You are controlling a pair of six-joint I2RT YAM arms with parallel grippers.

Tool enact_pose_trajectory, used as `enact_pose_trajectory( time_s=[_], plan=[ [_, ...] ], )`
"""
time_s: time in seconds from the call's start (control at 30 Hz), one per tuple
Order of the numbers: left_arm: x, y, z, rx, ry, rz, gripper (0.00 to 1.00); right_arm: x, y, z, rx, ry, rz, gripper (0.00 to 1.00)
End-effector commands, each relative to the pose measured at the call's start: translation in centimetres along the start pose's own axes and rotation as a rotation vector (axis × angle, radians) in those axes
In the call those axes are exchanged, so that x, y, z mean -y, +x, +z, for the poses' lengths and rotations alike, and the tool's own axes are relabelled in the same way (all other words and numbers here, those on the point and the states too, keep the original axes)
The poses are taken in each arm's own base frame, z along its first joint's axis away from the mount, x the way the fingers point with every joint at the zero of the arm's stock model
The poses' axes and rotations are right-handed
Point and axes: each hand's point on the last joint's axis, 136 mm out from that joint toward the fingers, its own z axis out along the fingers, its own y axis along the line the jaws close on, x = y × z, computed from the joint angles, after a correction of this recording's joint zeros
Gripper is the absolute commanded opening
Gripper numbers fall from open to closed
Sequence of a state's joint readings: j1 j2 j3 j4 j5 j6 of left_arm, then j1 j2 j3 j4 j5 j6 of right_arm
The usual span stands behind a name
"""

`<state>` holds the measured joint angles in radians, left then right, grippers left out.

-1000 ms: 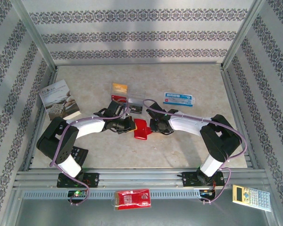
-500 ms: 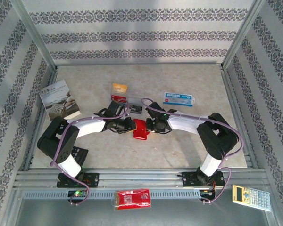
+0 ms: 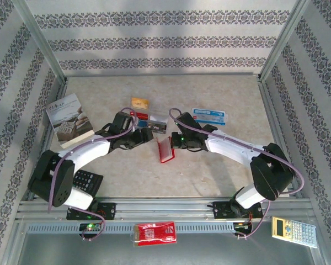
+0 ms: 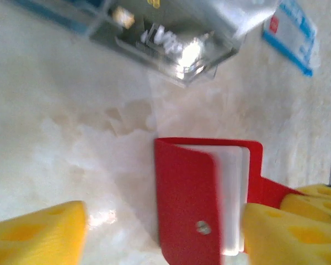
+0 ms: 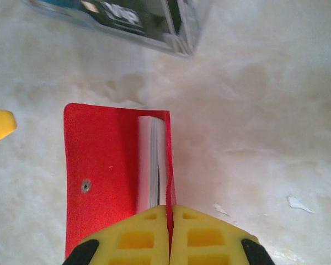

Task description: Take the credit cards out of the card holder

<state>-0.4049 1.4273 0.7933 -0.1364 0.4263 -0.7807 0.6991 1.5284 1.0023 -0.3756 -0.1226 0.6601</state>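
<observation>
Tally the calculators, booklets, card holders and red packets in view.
Calculators: 2 (black calculator, yellow-and-white calculator)
Booklet: 1
Card holder: 1
Red packet: 1
Total: 5

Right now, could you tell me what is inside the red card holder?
The card holder shows a stack of pale pockets edge-on between its red covers. A pocket face shows too, but cards inside cannot be seen. The right end effector pinches one cover.
</observation>
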Motion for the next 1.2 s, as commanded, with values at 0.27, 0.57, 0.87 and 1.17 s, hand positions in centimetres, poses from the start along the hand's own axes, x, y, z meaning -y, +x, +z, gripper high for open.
enact_pose_trajectory(
  time_s=[0.27,0.57,0.87,1.17],
  plan=[
    [-3.5,-0.4,-2.6,0.104,-0.084,-0.072,0.86,-3.8,-0.3,0.7,-0.033,-0.046,-0.087,0.02],
    [-1.6,0.9,-0.6,-0.006,0.045,-0.049,0.69,3.3,0.2,1.4,-0.031,0.102,0.077,0.02],
    [0.8,2.4,1.7,-0.091,0.093,0.010,0.49,7.9,1.9,2.5,-0.056,0.184,0.079,0.03],
    [1.0,3.8,4.3,-0.142,0.029,0.038,0.40,8.6,1.7,4.0,-0.066,0.186,0.084,0.03]
  ],
)
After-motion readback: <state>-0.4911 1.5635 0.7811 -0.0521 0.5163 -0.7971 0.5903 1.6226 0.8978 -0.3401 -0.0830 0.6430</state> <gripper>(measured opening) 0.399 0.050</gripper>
